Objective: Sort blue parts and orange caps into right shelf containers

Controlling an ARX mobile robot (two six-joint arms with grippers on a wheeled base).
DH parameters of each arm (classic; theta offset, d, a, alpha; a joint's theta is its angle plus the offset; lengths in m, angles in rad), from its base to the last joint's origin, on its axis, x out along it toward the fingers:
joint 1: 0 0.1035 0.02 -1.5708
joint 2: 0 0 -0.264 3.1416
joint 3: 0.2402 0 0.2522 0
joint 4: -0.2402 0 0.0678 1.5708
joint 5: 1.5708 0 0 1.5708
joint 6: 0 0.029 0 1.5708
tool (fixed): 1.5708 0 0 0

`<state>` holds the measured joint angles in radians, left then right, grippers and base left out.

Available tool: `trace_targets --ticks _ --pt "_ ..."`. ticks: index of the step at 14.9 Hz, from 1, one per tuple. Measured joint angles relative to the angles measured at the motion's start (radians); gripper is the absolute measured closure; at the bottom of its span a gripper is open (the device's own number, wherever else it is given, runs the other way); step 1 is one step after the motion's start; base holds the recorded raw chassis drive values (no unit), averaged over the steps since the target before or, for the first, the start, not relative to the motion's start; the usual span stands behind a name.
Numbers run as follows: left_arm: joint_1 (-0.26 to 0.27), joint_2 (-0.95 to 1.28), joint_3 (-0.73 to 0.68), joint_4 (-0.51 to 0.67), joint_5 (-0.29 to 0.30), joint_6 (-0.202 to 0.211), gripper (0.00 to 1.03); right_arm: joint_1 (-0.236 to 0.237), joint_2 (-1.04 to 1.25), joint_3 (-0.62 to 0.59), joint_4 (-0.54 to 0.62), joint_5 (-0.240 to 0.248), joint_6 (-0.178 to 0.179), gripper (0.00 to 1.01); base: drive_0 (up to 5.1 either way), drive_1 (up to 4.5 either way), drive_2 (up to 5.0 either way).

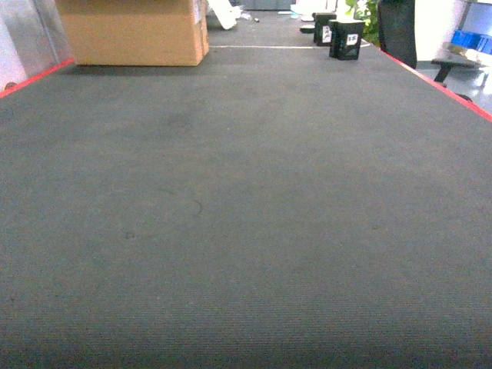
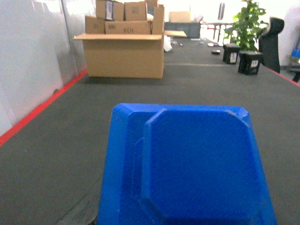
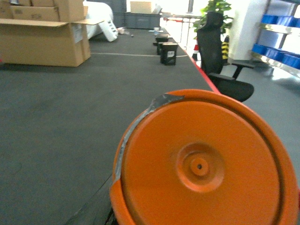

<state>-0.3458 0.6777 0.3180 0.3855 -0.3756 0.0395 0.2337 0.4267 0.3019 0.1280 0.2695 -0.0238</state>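
A blue plastic piece [image 2: 197,168] fills the foreground above dark carpet [image 2: 56,154], cardboard boxes [image 2: 124,47] beyond.

All three views face forward over carpet [image 1: 246,231] toward cardboard boxes [image 1: 134,31].

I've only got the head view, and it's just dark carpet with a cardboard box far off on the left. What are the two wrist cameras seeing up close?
Observer: The left wrist view is filled low down by a bright blue plastic object with cut corners and a raised flat face.
Operator: And the right wrist?
Observer: A round orange plastic object, with a small hole at the centre of its face, fills the lower right.
Operator: Anything odd on it?
Observer: A strip of grey tape runs along its upper left edge.
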Motion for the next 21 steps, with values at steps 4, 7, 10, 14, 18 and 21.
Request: trace_targets --ticks 4,7,10,14,18,21 --pt "0.093 -0.076 -0.106 -0.022 0.12 -0.027 0.6 -0.067 -0.062 -0.089 0.014 -0.1 0.009 0.56 0.0 0.0 0.0" --pt "0.174 -0.184 -0.172 -0.036 0.2 -0.033 0.6 -0.18 -0.137 -0.156 0.014 -0.23 0.01 0.56 0.0 0.0 0.0" --pt "0.234 -0.264 -0.228 -0.075 0.264 -0.034 0.6 -0.233 -0.189 -0.202 0.007 -0.27 0.014 0.56 0.0 0.0 0.0" --pt "0.344 -0.454 -0.307 -0.177 0.375 -0.037 0.6 -0.234 -0.419 -0.289 -0.132 -0.27 0.016 0.57 0.0 0.0 0.0" --pt "0.344 -0.5 -0.307 -0.21 0.376 -0.036 0.6 -0.234 -0.422 -0.289 -0.135 -0.27 0.017 0.57 0.0 0.0 0.0" --pt "0.344 -0.6 -0.307 -0.365 0.377 -0.036 0.6 -0.234 -0.422 -0.289 -0.134 -0.27 0.017 0.57 0.0 0.0 0.0"
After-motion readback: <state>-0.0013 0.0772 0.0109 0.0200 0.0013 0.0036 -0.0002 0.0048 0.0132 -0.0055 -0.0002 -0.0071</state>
